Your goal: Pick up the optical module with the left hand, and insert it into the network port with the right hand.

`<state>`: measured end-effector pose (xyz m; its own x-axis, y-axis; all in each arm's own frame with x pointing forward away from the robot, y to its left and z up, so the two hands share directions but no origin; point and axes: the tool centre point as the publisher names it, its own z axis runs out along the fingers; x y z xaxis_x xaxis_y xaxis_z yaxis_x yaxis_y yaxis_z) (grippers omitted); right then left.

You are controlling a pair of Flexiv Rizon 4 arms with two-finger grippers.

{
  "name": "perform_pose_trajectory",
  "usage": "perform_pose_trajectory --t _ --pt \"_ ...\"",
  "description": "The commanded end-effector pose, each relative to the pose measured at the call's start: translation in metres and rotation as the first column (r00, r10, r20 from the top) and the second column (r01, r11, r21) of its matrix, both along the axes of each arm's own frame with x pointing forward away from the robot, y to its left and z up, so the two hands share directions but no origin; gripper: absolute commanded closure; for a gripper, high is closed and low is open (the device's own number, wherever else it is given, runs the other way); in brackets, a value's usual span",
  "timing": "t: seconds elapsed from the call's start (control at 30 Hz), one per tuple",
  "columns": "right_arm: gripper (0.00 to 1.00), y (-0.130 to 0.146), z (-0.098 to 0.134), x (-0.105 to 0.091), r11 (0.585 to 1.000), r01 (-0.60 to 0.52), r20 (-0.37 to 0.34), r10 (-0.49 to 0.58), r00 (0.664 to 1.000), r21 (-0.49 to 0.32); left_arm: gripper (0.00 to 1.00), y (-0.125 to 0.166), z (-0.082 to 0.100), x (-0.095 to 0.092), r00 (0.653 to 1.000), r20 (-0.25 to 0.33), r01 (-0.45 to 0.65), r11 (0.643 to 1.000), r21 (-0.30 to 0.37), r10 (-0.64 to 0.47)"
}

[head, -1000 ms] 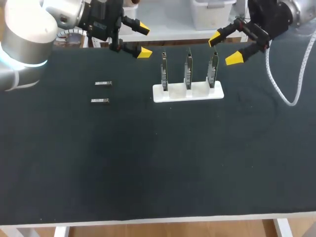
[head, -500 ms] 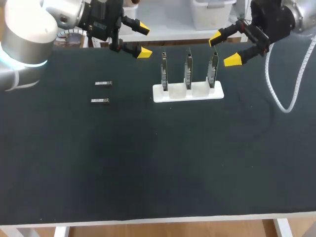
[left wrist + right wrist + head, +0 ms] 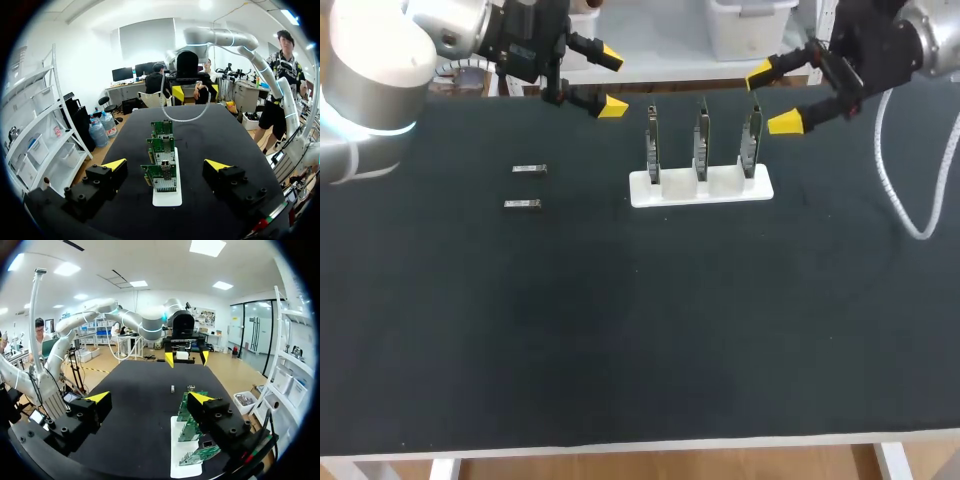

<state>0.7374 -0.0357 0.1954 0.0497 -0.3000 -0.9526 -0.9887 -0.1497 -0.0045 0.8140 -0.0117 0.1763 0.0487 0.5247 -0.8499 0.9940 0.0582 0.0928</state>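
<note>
Two small metal optical modules [image 3: 529,170] [image 3: 522,205] lie side by side on the black table, left of centre. A white holder [image 3: 700,187] carries three upright green port boards [image 3: 701,140]. My left gripper [image 3: 611,80] hangs open over the far edge, behind and to the right of the modules, holding nothing. My right gripper [image 3: 770,98] stands open just right of the rightmost board, also holding nothing. The left wrist view looks along the row of boards [image 3: 162,170] past its open gripper [image 3: 165,164]. Ahead of the open right gripper [image 3: 149,397] lie both modules [image 3: 172,388] [image 3: 190,387].
A white cable [image 3: 910,190] hangs from my right arm over the table's right side. The black table mat [image 3: 640,330] stretches bare from the holder toward the near edge.
My right gripper has turned slightly in place, and its white cable has swung further right. The left arm and the modules have not moved.
</note>
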Motion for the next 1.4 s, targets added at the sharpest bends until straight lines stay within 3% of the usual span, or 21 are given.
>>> perform_pose_trajectory --t 0.03,1.4 --pt "0.0 0.003 -0.001 -0.006 0.978 0.209 0.066 -0.21 0.976 0.016 0.0 0.0 0.0 -0.001 1.0 0.001 -0.004 1.0 0.002 0.004" --pt "0.0 0.013 -0.007 0.032 0.993 0.08 0.025 -0.078 0.997 -0.085 0.0 0.0 0.0 -0.001 1.0 0.001 -0.004 1.0 0.002 0.004"
